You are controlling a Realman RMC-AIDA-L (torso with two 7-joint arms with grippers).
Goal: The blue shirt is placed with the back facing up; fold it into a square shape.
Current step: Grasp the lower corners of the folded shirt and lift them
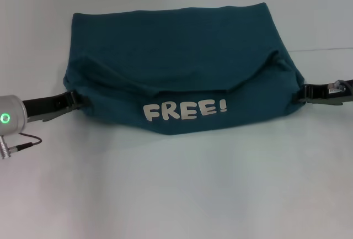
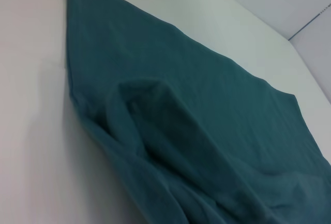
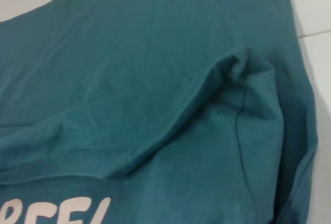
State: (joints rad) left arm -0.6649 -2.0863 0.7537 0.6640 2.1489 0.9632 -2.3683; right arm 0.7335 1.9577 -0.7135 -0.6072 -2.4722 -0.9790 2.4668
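Observation:
The blue shirt (image 1: 176,46) lies across the white table, wide and low, far bigger than either gripper. Its near part is turned over, so white "FREE!" lettering (image 1: 185,110) faces up along the front edge. My left gripper (image 1: 77,102) meets the shirt's left side and is shut on the cloth there. My right gripper (image 1: 304,93) pinches the right side in the same way. Between them the fabric sags in a curved fold. The left wrist view shows bunched shirt cloth (image 2: 207,110). The right wrist view shows a rumpled fold (image 3: 129,69) and part of the lettering (image 3: 77,213).
The white table (image 1: 176,195) runs wide in front of the shirt and behind it. A thin black cable (image 1: 25,144) hangs from my left wrist near the left edge. A faint seam line crosses the table at the far right.

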